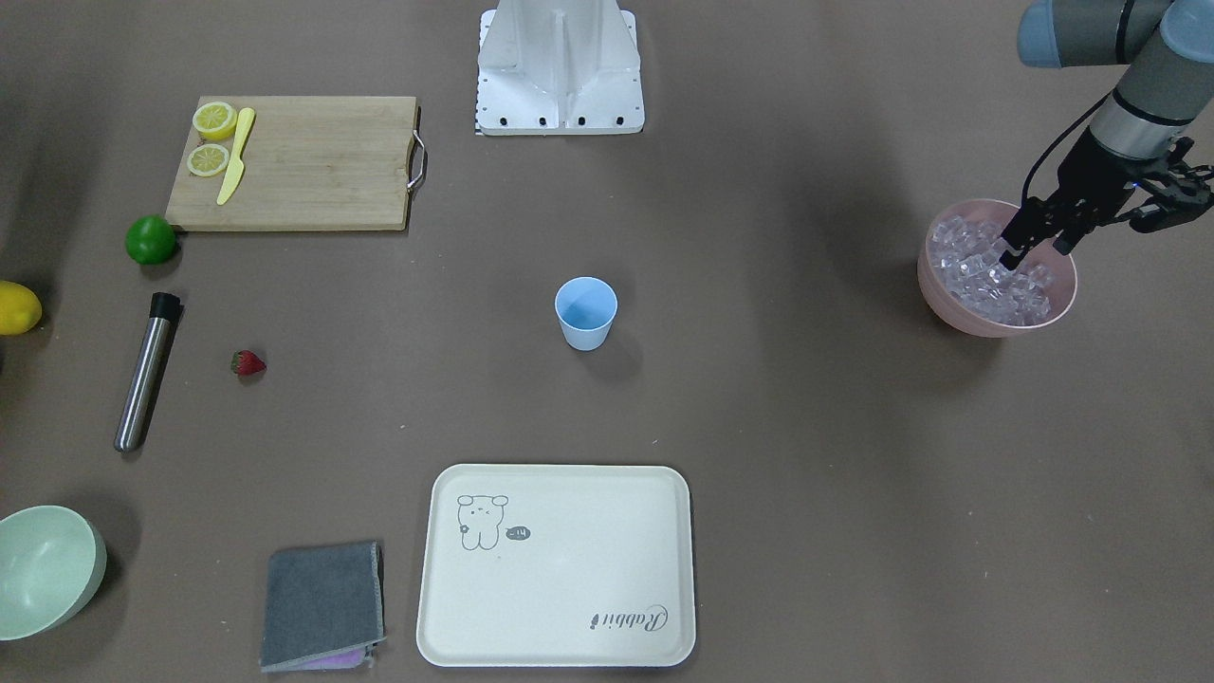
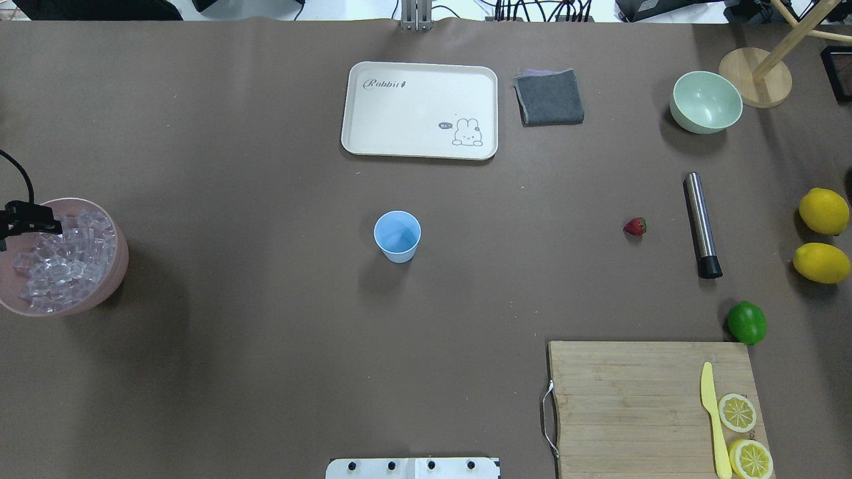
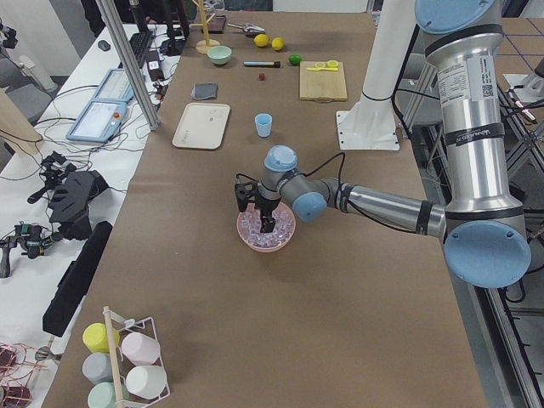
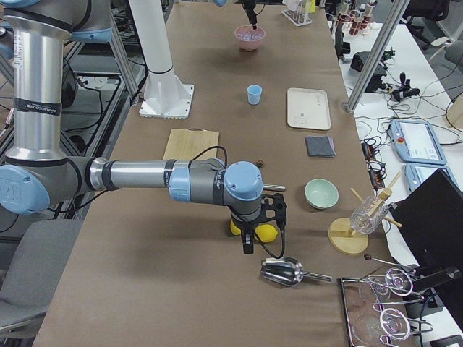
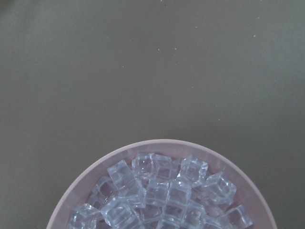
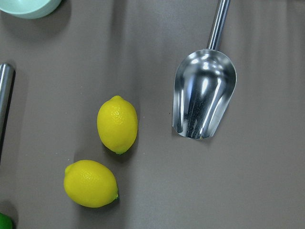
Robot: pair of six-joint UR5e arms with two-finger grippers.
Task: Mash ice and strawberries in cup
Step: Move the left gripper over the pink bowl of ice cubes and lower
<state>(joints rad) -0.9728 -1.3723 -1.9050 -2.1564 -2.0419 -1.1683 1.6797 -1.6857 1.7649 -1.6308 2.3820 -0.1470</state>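
The light-blue cup (image 1: 585,313) stands upright and empty mid-table. Far from it, a small red strawberry (image 1: 248,362) lies beside a metal cylinder. Ice (image 1: 986,280) fills a pink bowl (image 1: 958,321) at the table's end on my left side. My left gripper (image 1: 1036,247) is open, and its fingertips hover over the cubes. The left wrist view shows the ice (image 5: 157,195) but no fingers. My right gripper (image 4: 249,242) hangs above two lemons at the other end of the table, and it is open.
A steel cylinder (image 1: 144,370), a lime (image 1: 151,239) and a cutting board (image 1: 313,161) with lemon halves and a yellow knife lie near the strawberry. A cream tray (image 1: 560,569), grey cloth (image 1: 322,602) and green bowl (image 1: 43,569) line the far edge. A metal scoop (image 6: 205,93) lies by the lemons (image 6: 117,124).
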